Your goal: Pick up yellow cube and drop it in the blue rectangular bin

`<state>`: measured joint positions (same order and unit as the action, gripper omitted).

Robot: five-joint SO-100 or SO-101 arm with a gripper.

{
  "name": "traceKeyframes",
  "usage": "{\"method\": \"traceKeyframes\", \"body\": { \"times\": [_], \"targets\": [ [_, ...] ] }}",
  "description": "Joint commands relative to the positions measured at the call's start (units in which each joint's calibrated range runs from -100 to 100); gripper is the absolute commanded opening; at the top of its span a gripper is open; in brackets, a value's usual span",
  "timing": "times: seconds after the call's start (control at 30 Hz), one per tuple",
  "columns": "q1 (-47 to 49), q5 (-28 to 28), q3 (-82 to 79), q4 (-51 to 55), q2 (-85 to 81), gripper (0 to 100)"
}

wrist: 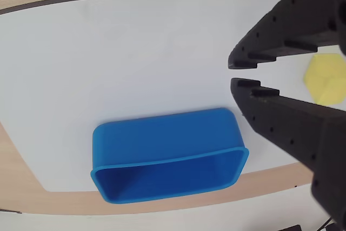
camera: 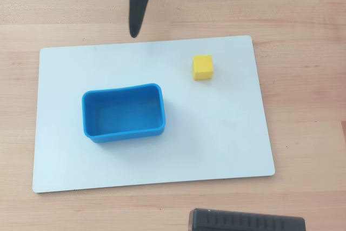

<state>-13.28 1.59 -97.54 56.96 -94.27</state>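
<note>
While the blue rectangular bin [camera: 123, 113] sits empty, the yellow cube [camera: 203, 67] lies apart; hand [wrist: 241, 74] nearly closed, holding nothing.

Claw [wrist: 238, 74], wrist view: two matte black plastic fingers entering from the right edge, each broad at the base and narrowing to a blunt, squared tip. The inner edges carry a row of shallow rectangular notches, giving a stepped, toothed profile. Small round dimples dot the flat side faces; these may be print marks or recessed screw holes, as the view is too soft to tell. Overhead view: the claw [camera: 134, 32] appears as a single dark tapering blade with a rounded point, joined at the top edge to a wider black housing bearing a glossy highlight.
</note>
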Motion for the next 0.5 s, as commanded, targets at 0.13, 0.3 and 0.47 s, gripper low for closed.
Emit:
{"method": "traceKeyframes", "body": {
  "times": [0.13, 0.3, 0.47],
  "targets": [
    [6.9, 1.3, 8.6, 4.2, 0.8, 0],
    [8.6, 1.4, 15.6, 3.8, 12.7, 0],
    [9.0, 1.0, 26.7, 4.2, 30.6, 0]
  ]
}}
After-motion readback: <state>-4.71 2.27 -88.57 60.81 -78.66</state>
